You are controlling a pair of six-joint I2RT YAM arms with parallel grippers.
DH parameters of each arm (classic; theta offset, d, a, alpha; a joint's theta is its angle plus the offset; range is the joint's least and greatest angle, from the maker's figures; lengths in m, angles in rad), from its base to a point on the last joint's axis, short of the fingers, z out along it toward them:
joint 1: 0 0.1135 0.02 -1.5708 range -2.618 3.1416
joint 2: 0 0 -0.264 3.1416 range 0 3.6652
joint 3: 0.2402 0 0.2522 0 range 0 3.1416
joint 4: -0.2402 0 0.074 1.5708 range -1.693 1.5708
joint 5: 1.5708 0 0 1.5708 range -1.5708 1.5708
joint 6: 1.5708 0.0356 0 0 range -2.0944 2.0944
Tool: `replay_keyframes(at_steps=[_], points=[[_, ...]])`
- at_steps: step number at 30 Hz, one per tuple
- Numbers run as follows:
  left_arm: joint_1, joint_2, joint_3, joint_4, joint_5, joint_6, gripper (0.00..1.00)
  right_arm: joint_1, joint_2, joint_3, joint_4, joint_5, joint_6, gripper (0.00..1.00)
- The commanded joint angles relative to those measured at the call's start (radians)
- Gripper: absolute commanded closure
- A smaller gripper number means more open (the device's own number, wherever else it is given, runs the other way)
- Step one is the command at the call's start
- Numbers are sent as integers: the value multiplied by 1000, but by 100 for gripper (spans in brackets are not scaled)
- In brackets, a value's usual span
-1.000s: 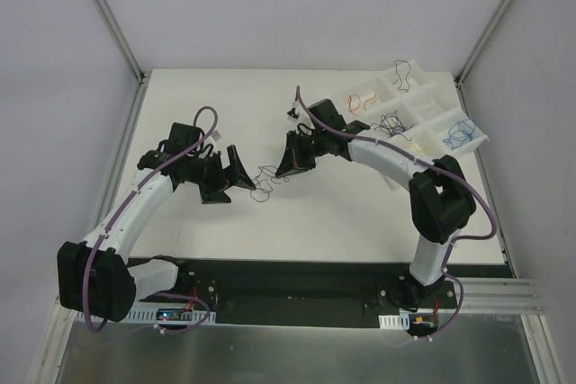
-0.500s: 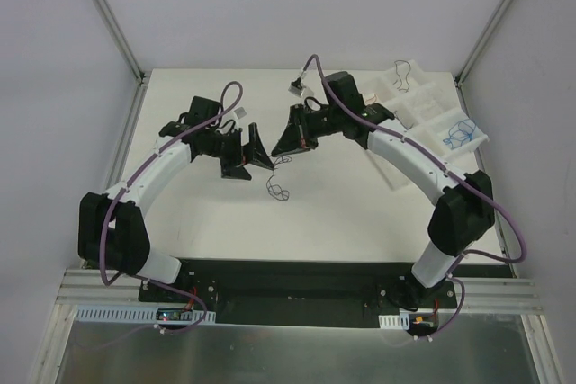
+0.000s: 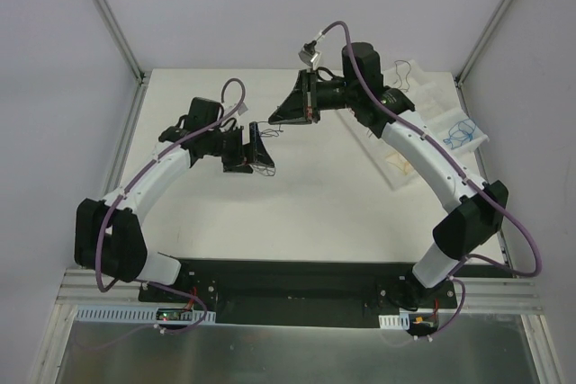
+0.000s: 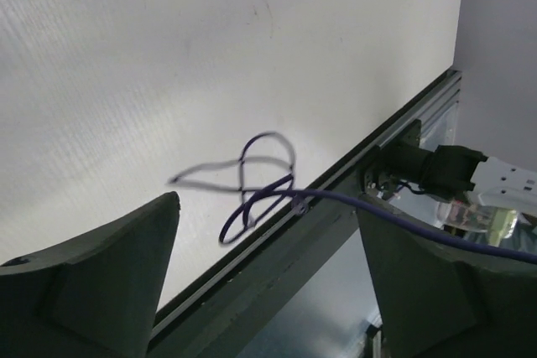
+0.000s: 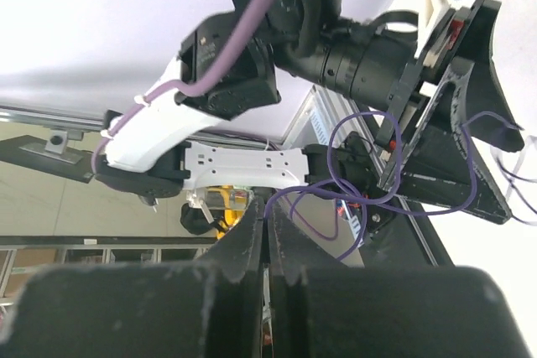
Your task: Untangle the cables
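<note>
A thin, dark purplish cable (image 4: 244, 182) is seen twisted into a few loose loops that cross one another, with one pale, blurred strand trailing to the side. It is hung in the air above the white worktop (image 3: 315, 213), not laid on it. One end is pinched in the right pincer (image 5: 267, 215), whose fingers are pressed together on it. From there the loops are dangled into the gap of the left pincer (image 4: 267, 207). The left pincer's fingers are spread well apart on either side of the loops, and no contact with the cable can be made out. Both pincers are held near each other over the far middle of the worktop. At the far right corner a white compartment tray (image 3: 477, 139) is found, partly hidden by the right arm. A blue cable (image 3: 459, 132) and a black cable (image 3: 405, 74) are laid in separate compartments of it.
</note>
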Motion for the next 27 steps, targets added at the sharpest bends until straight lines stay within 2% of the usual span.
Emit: replay_keyframes(at_steps=[1, 6, 10, 12, 16, 23, 27], points=[[-1, -124, -64, 107, -42, 35, 8, -7, -54, 79, 82, -28, 124, 99], [-1, -172, -97, 210, -90, 3, 4, -7, -54, 82, 214, -47, 265, 99], [-4, -106, -64, 296, -25, -64, 10, -7, -55, 82, 349, -54, 392, 100], [-9, -54, -38, 320, -24, -98, 19, -5, -55, 94, 401, -53, 446, 99], [-9, 46, 8, 334, -34, -161, 49, -7, -60, 137, 420, -47, 478, 99], [52, 235, -56, 330, -53, -231, 66, -14, -61, 336, 346, -21, 475, 99], [107, 305, -99, 308, -53, -164, 73, -39, -11, 600, 251, 1, 485, 100]])
